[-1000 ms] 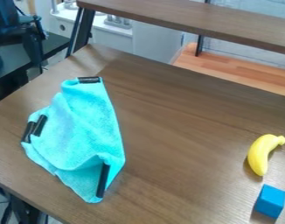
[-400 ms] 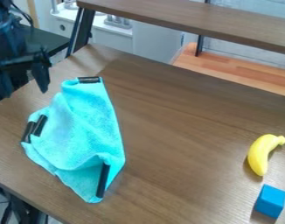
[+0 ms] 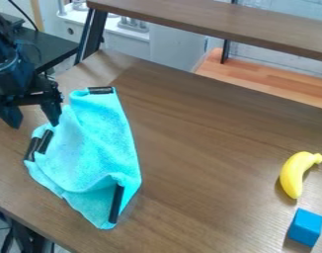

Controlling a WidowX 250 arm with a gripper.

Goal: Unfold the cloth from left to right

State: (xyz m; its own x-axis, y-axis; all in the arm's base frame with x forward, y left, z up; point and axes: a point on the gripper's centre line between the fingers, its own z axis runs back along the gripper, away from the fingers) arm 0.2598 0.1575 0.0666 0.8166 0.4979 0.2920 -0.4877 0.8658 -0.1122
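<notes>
Shows the cloth (image 3: 91, 148) bunched on the counter's (image 3: 203, 148) left side, with the gripper (image 3: 35, 124) near its upper-left edge, fingers apart, perhaps just above. Looks like the approach; calls next for pinching a left edge, then drawing it right.

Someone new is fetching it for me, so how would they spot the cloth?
Find the brown wooden table with a raised shelf along its far side. On its left half lies a crumpled turquoise cloth. Unlike the yellow banana and solid blue block at the right, it is folded fabric with black strips.
</notes>
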